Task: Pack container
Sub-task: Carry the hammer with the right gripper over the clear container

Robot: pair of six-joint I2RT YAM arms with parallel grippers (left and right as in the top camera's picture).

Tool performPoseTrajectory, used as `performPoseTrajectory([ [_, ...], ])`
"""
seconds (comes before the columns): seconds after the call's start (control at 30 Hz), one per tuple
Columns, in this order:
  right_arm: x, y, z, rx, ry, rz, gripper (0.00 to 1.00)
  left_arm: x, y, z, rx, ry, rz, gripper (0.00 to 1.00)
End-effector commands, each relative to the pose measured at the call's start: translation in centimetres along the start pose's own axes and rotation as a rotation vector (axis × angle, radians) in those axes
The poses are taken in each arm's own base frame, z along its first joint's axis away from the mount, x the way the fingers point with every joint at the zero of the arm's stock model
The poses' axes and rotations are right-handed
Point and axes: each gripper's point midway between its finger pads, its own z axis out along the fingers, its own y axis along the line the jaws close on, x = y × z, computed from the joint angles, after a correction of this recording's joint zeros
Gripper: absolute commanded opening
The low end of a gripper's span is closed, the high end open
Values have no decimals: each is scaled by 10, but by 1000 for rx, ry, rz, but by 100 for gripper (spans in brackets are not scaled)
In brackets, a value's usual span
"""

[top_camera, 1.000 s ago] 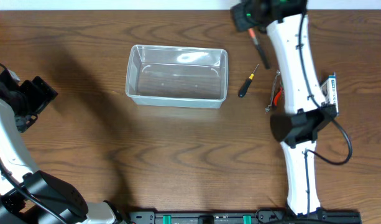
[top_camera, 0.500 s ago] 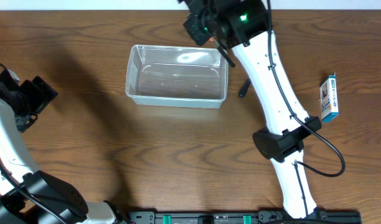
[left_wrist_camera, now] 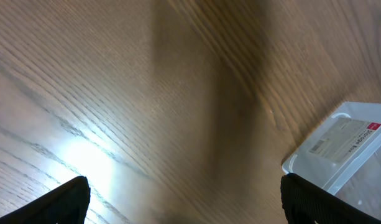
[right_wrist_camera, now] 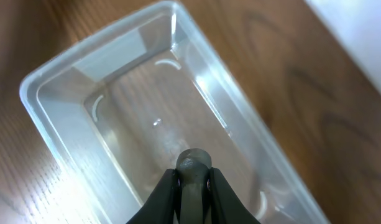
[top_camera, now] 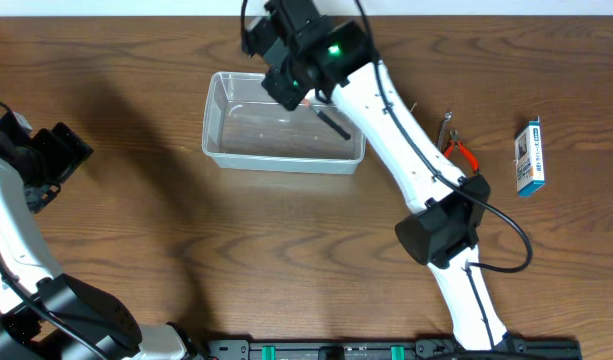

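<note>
Wooden table [top_camera: 136, 220]: container [top_camera: 286, 165] sat directly below right gripper [right_wrist_camera: 192, 185], nothing inside. Right gripper clamped dark tool [right_wrist_camera: 193, 163] above it, not yet dropped. Pliers [top_camera: 456, 146], box [top_camera: 528, 155] lay well aside, unpacked. Left gripper [left_wrist_camera: 187, 205] gaped, empty.

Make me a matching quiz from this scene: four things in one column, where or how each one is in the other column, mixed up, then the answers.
Things:
1. screwdriver
2. pliers
3. blue-and-white box
4. left gripper

Places or states:
A. lying on the table, farthest right
B. clamped in the right gripper, over the container
C. open, holding nothing
D. on the table between box and container

Pairs: 1-B, 2-D, 3-A, 4-C
</note>
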Motion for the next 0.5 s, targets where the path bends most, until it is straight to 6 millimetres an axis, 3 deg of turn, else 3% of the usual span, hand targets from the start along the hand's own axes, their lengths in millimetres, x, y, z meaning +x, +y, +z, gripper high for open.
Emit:
performPoseTrajectory([
  [0.0, 8, 14, 12, -51, 19, -30, 7, -2, -3, -5, -1, -16, 25, 90],
  [0.3, 43, 20, 54, -77, 99, -20, 10, -2, -3, -5, -1, -16, 25, 90],
  [0.47, 55, 22, 68, -84, 121, -17, 19, -2, -3, -5, -1, -16, 25, 91],
])
